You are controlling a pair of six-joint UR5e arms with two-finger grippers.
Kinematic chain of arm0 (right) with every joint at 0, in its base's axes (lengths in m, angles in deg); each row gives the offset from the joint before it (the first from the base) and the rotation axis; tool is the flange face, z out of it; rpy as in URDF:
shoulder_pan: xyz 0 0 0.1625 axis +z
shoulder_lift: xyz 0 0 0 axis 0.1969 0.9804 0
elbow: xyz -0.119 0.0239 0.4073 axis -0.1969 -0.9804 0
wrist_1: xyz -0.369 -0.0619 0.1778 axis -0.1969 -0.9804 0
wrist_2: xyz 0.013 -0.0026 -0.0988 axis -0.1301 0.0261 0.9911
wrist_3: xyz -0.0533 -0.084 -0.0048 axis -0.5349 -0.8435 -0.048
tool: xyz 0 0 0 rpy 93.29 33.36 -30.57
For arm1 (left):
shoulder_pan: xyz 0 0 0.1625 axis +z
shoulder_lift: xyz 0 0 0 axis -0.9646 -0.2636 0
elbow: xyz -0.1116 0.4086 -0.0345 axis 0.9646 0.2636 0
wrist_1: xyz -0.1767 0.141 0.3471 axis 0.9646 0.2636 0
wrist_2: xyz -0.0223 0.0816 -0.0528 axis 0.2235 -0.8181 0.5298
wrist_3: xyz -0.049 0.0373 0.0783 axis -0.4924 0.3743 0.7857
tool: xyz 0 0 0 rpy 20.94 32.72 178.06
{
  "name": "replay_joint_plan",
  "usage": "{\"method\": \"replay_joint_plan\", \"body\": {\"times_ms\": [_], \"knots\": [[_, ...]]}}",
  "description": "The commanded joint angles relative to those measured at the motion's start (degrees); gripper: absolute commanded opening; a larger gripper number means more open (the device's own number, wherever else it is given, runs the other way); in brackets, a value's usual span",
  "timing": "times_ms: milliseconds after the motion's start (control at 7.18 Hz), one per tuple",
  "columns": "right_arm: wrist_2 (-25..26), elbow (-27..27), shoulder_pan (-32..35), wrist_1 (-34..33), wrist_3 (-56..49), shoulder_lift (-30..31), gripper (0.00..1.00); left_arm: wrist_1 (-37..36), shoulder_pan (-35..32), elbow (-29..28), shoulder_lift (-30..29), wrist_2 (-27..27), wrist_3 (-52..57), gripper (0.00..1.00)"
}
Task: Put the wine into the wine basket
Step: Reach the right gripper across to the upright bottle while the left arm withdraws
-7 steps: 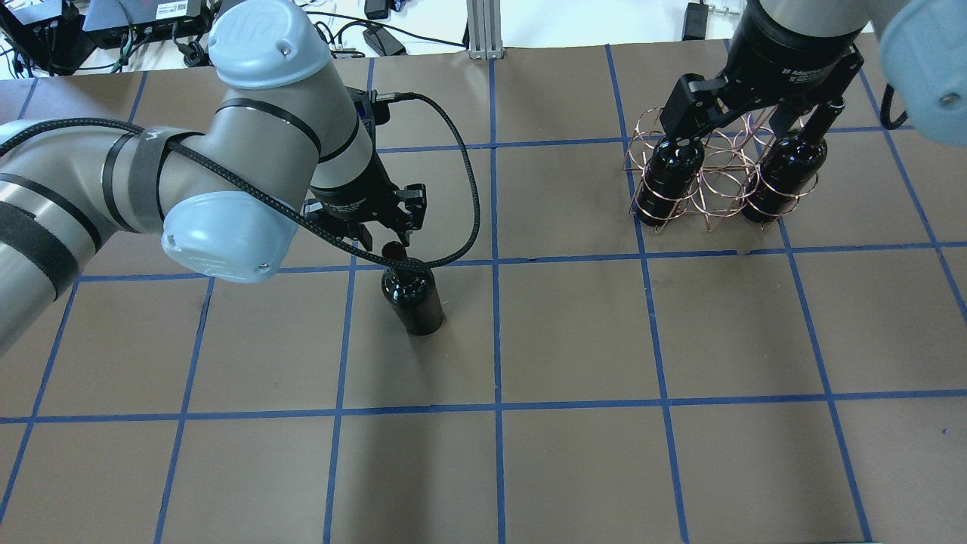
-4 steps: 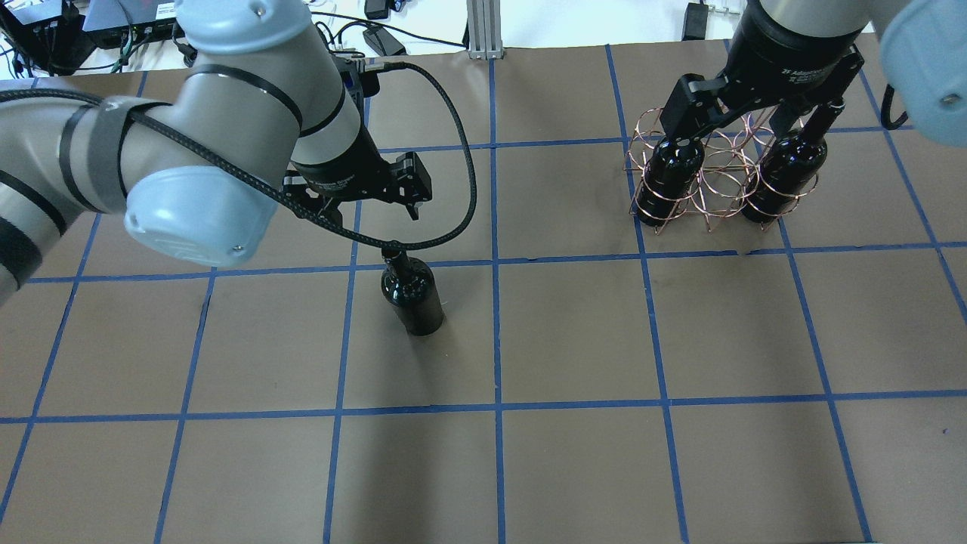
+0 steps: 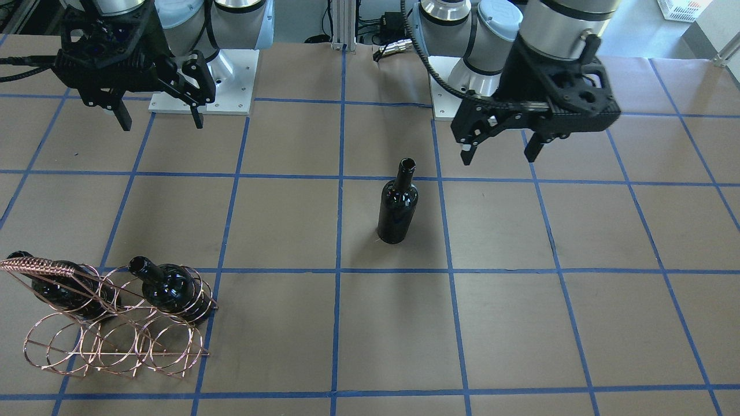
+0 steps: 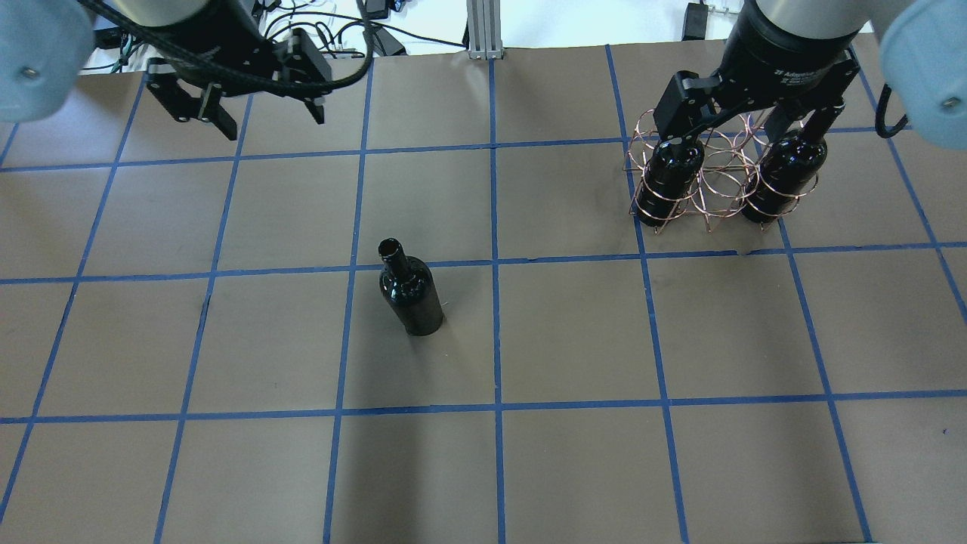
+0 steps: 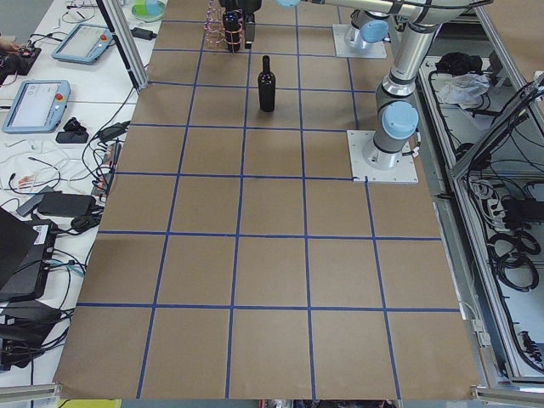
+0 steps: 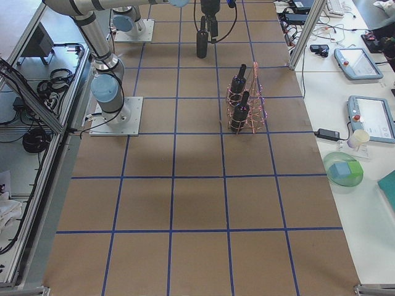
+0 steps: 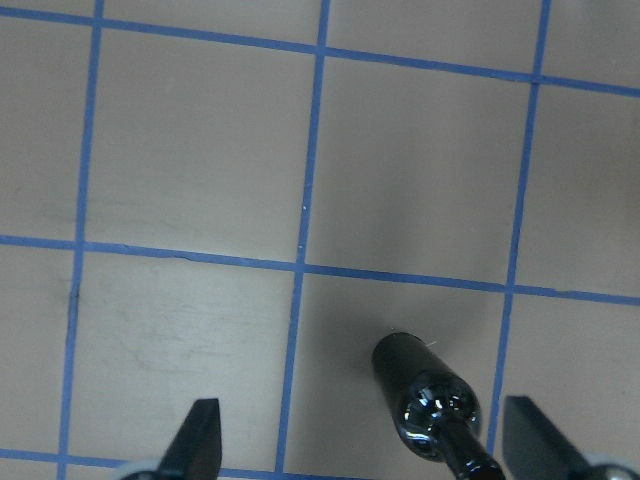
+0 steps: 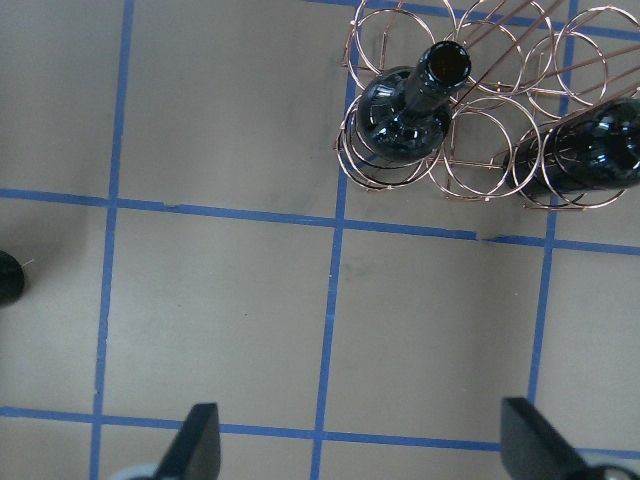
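The wine (image 4: 412, 298) stands upright on the counter (image 4: 574, 340) in the open, left of centre, touching nothing. It is well apart from the wine basket (image 4: 714, 185) at the far right. Standing alone with its slim neck free on every side, it looks set up for a grasp from above. In the basket, two matching bottles (image 4: 672, 177) (image 4: 786, 174) sit upright in the end hoops of one row. The hoop between them is empty, and so are the others. That gap is probably where the loose bottle should go, since the filled ends keep the light wire frame steady for a third.

The left gripper (image 4: 270, 119) hangs high above the counter, clear of the wine, with its fingers pointing down. They are spread wide and carry nothing. In its wrist view the bottle shows far below, near the bottom edge and closer to one finger than the other. From there the arm would need to centre over the neck before it descends.

The right gripper (image 4: 744, 125) hovers high beside the basket with its wrist vertical. Its fingers are likewise released and empty, and they touch neither of the seated bottles. The left arm is moving away from the wine, so fetching it seems to fall to this arm.
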Motion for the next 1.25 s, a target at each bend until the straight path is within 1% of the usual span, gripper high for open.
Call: {"method": "replay_joint_plan", "body": {"times_ms": [0,139,279,418,557,697,836,1114], "knots": [[-3.99,-0.07,5.82,-5.2,10.23,-1.31,1.0,1.19,6.91,-0.36,0.42,-2.82,4.72,1.0],[-3.31,-0.42,11.61,-7.43,16.72,-3.49,1.0,1.62,8.5,-0.19,0.34,-4.06,4.81,1.0],[-2.95,-0.68,17.49,-10.49,24.88,-5.43,1.0,2.59,8.35,0.42,0.77,-4.16,5.16,1.0],[0.45,-0.69,22.08,-11.4,30.79,-7.45,1.0,4.16,8.34,0.6,1.91,-3.99,5.33,1.0],[1.52,-0.69,26.47,-12.71,37.03,-9.39,1.0,3.92,8.08,1.3,1.74,-3.64,6.47,1.0],[1.62,-0.95,28.87,-16.29,42.22,-11.58,1.0,3.74,7.82,1.65,1.74,-3.63,6.48,1.0],[1.54,-1.73,30.11,-20.33,43.84,-14.65,1.0,3.74,7.82,1.75,1.74,-3.55,6.48,1.0],[2.06,-6.03,32.04,-21.6,47.35,-19.67,1.0,3.83,7.64,1.83,1.74,-3.46,6.48,1.0]]}}
